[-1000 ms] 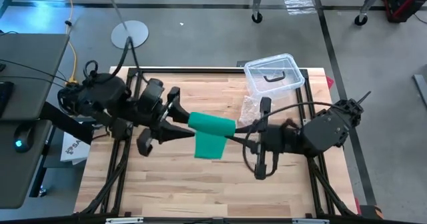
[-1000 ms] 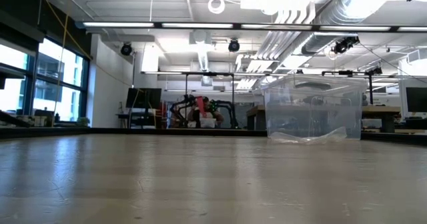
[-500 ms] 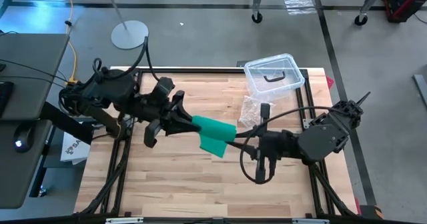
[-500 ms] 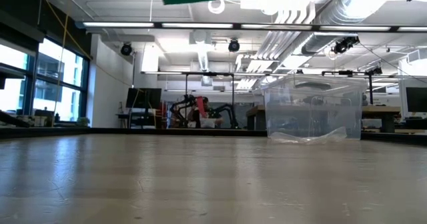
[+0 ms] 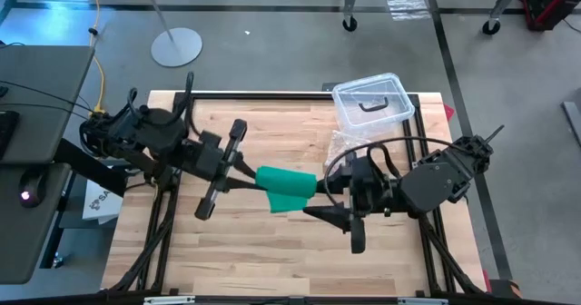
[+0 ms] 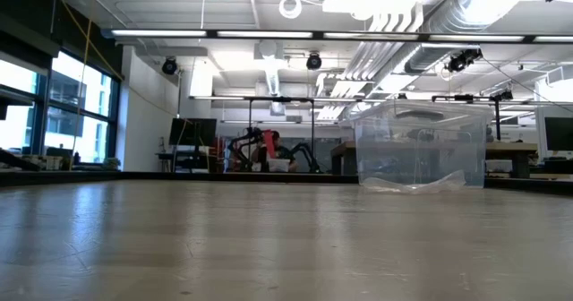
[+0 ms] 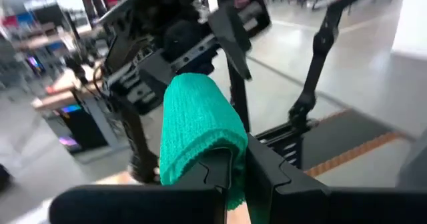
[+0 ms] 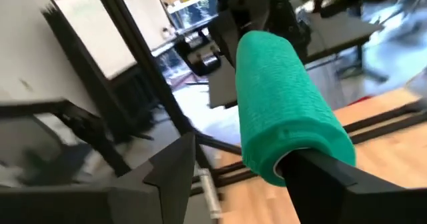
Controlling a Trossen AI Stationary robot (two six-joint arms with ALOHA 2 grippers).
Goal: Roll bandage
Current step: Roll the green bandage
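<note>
The green bandage [image 5: 286, 188] was held in the air above the middle of the wooden surface [image 5: 272, 250], between the two arms, and part of it was already wound into a thick roll while a short loose flap hung below. Within the last second the grip had passed from one arm to the other: the left gripper [image 5: 251, 178], which was spread a second earlier, had pressed its jaws together on the left end of the bandage, and the right gripper [image 5: 329, 207], which had been pinching the other end, had opened its jaws and now stood just beside the roll. I judge that this was a regrasp between two turns of the rolling, so the task was in progress but not finished. The left wrist view showed the roll clamped between its two dark fingers [image 7: 220, 177], a detail that the high view also showed. The right wrist view showed the jaws wide apart with one finger [image 8: 327, 171] against the roll's end. The low view showed only the bottom edge of the bandage at its top, well above the surface, and also the clear plastic box [image 6: 419, 149] standing far behind.
</note>
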